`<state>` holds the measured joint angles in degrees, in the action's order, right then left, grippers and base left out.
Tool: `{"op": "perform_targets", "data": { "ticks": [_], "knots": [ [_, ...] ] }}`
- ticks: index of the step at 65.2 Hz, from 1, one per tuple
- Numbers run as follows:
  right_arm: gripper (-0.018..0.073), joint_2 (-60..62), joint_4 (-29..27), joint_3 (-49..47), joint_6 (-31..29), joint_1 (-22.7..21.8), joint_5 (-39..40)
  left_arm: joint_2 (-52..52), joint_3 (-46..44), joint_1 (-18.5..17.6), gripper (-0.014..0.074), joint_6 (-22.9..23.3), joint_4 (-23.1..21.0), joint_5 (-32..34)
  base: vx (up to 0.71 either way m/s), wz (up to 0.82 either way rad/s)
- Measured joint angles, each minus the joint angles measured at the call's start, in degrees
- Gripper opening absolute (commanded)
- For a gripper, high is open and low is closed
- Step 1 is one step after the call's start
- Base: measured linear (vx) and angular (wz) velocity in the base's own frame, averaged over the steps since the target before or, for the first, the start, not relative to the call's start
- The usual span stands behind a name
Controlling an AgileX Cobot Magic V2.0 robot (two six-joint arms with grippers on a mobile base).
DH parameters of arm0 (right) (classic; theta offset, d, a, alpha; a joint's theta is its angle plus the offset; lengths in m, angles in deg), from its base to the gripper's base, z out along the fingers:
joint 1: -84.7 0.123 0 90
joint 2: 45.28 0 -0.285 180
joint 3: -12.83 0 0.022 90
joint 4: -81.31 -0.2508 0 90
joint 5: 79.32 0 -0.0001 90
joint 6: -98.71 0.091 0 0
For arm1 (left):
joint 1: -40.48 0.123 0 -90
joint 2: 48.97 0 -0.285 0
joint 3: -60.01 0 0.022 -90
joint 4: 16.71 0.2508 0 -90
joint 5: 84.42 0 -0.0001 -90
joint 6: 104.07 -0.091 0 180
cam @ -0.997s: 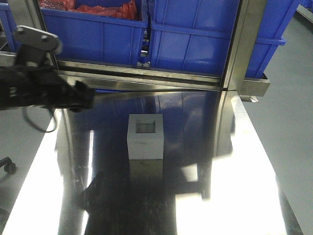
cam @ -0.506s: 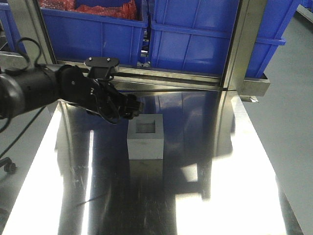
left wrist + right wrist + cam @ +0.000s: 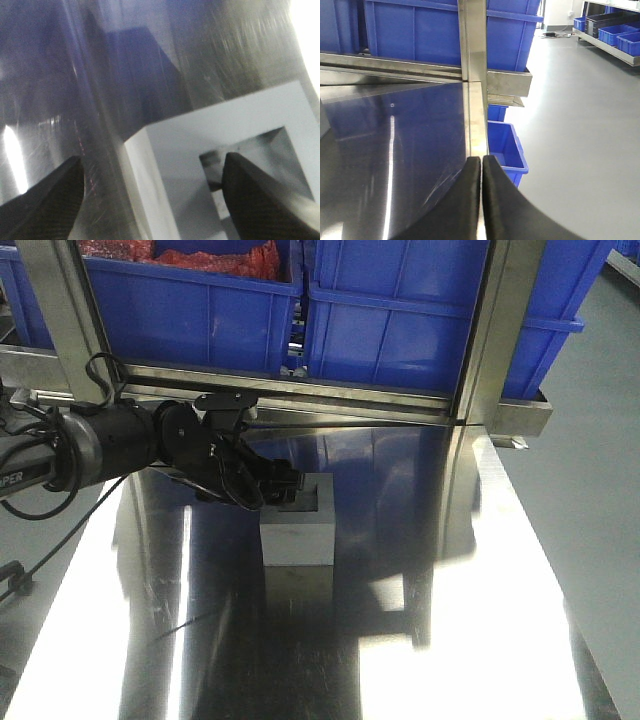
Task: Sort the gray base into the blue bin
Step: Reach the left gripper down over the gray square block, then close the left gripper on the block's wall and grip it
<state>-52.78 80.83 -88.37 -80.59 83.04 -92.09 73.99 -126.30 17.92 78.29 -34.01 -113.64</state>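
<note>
Front view: one gray base [image 3: 298, 532] stands on the worktop [image 3: 480, 620], my left claw [image 3: 283, 486] at its top, before two blue bins [image 3: 400, 330], the left [image 3: 190, 315] holding red material [image 3: 190, 254]. Left wrist view: the claw gapes, one finger [image 3: 265, 200] over the base's window, one outside. Right wrist view: my right claw [image 3: 481, 165] is pinched closed.

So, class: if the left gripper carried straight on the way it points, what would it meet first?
Probably the light gray cube-like block: its wall lies between the left gripper's open fingertips; depth is unclear.
</note>
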Motion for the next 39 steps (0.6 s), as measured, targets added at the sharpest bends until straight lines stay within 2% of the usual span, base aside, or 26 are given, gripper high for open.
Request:
{"op": "perform_targets", "data": {
  "ticks": [8, 14, 37, 39],
  "knots": [
    [-0.0005, 0.0, 0.0, 0.0, 0.0, 0.0, 0.0, 0.2, -0.1, 0.0, 0.0547, 0.0, -0.1, 0.1, 0.00, 0.00],
    [-0.0005, 0.0, 0.0, 0.0, 0.0, 0.0, 0.0, 0.2, -0.1, 0.0, 0.0489, 0.0, -0.3, 0.1, 0.00, 0.00],
    [-0.0005, 0.0, 0.0, 0.0, 0.0, 0.0, 0.0, 0.0, -0.5, -0.3, -0.0005, 0.1, -1.2, -0.8, 0.00, 0.00],
    [-0.0005, 0.0, 0.0, 0.0, 0.0, 0.0, 0.0, 0.0, -0.5, -0.3, -0.0009, 0.1, -1.1, -0.8, 0.00, 0.00]
  ]
}}
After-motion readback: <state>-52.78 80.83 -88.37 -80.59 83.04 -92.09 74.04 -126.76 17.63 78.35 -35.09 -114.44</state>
